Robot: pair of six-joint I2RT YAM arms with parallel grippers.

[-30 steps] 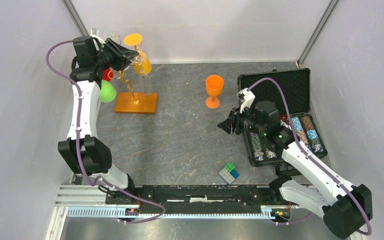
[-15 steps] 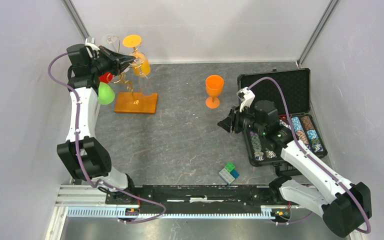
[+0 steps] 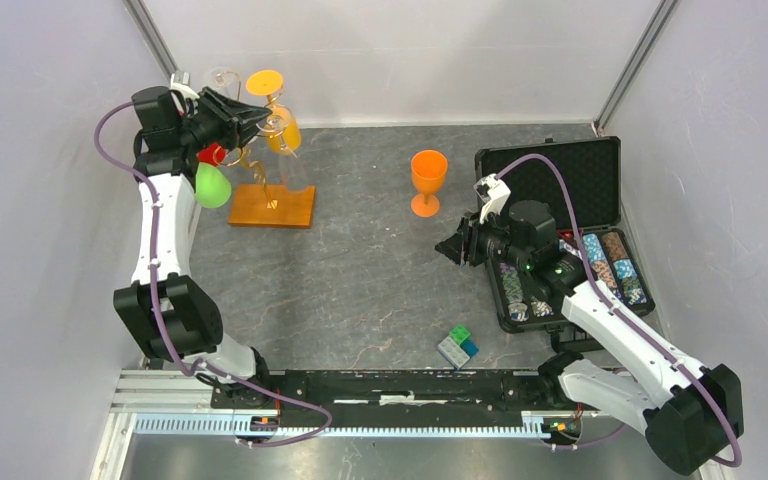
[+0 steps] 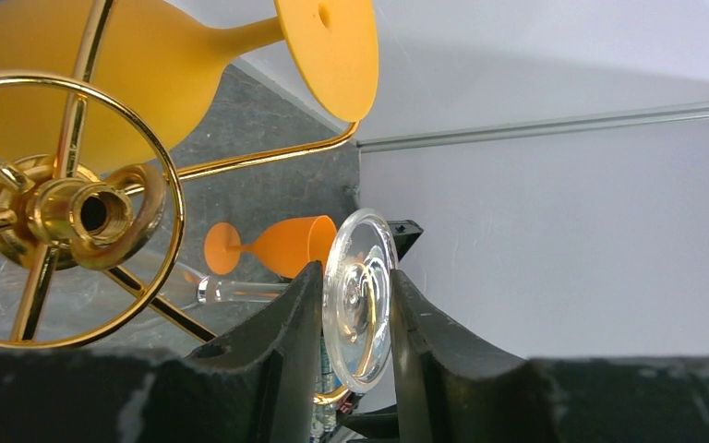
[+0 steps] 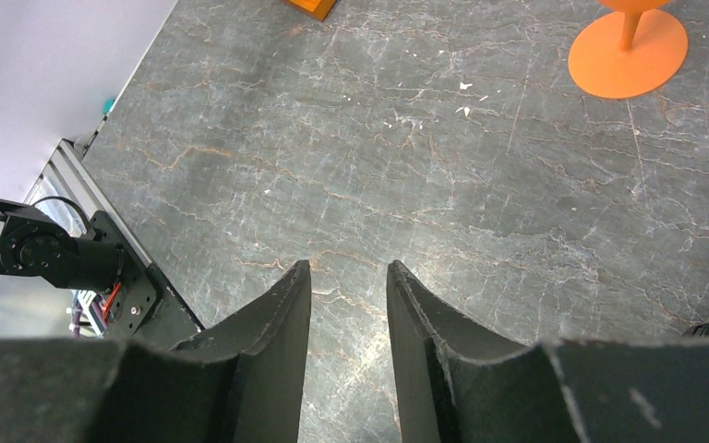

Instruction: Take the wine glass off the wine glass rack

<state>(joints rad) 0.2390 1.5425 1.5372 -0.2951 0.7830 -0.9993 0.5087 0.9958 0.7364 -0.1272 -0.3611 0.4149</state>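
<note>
A clear wine glass (image 4: 360, 300) hangs on the wine glass rack (image 4: 83, 212), a gold wire stand on an orange base (image 3: 272, 206). In the left wrist view its round foot stands between the two black fingers, close to both, and its stem runs off to the left. My left gripper (image 4: 355, 277) is open around that foot, up at the rack's top (image 3: 258, 118). An orange glass (image 4: 148, 55) hangs beside it. My right gripper (image 5: 346, 268) is open and empty above the table (image 3: 450, 250).
A green glass (image 3: 215, 185) and a red one (image 3: 216, 153) hang on the rack's left. An orange glass (image 3: 427, 180) stands mid-table. An open black case of poker chips (image 3: 560, 235) lies at the right. Coloured blocks (image 3: 457, 346) sit near the front.
My left gripper has shifted only slightly at the rack's top since the earliest frame. The right arm has barely moved.
</note>
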